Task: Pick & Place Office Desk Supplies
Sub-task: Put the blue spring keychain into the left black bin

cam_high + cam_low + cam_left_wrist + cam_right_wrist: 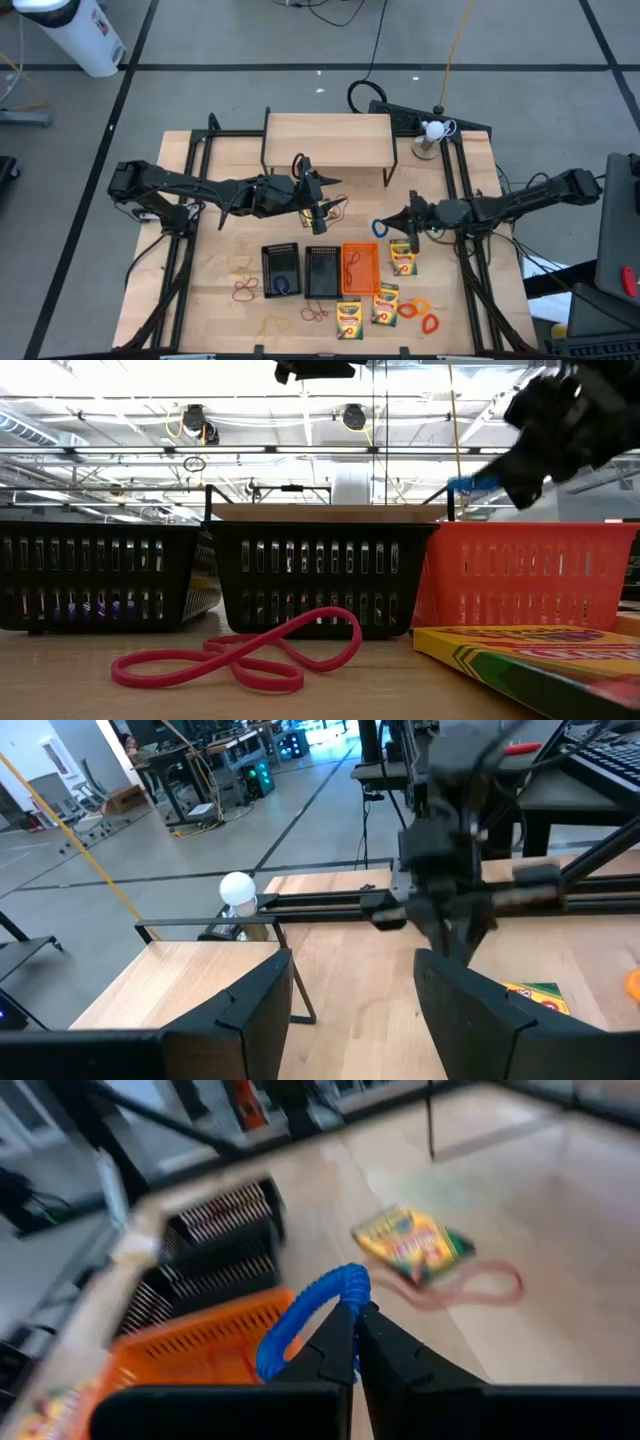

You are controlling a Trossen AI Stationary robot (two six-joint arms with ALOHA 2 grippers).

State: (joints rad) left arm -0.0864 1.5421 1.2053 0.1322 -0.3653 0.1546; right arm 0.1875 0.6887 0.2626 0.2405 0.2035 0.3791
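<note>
Wooden surface point(220, 270) seen from above, with a light shelf point(328, 140) at its far edge and a white ball point(434, 130) on a stand at the far right. Left arm: reaches in from the left, its pincer point(322, 205) just near of the shelf, fingers point(245, 1010) standing apart with nothing between them. Right arm: reaches in from the right, its pincer point(410, 222) raised above the surface just right of the orange tray point(360, 268), fingers pressed together on a blue band point(315, 1312), which loops out from the tips. Two black trays point(281, 270) point(322, 272) stand left of the orange one, all three in a row. Crayon boxes point(403, 257) point(349, 319) point(385, 303) lie right of and near the trays; their printing is too small to read. Loose bands: red point(240, 655) nearest the low camera, orange point(413, 307) and red point(430, 323) at the near right.
</note>
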